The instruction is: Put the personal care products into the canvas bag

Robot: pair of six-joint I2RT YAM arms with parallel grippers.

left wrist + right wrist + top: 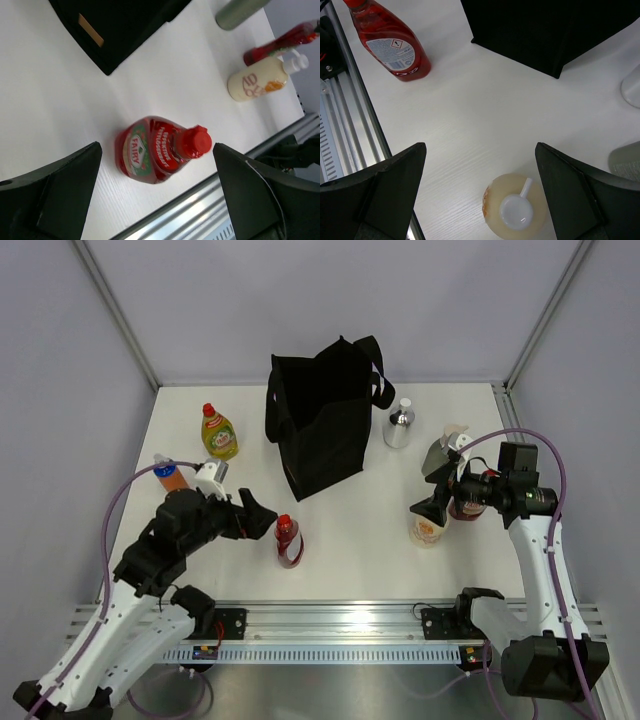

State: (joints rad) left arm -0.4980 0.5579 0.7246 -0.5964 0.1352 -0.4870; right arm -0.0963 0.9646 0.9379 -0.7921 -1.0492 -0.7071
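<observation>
1. White table (360, 555): every item is set on it.
2. Canvas bag (325, 425): stood upright at the far middle with its handles up. It is flanked by bottles on both sides.
3. Left gripper (157, 147): fingers spread wide, nothing held. It is hung over the dark red bottle (152, 152), which is seen standing between the fingers, near the front rail.
4. Right gripper (480, 150): spread wide, empty. The cream pump bottle (515, 210) is seen just below it.
5. Yellow bottle (219, 435): left of the bag, apart from it.
6. Second dark red bottle (470, 502) and grey-green bottle (438, 460): crowded close around the right gripper.
7. Blue-capped orange bottle (170, 476): beside the left arm.
8. Small silver bottle (399, 426): just right of the bag.
</observation>
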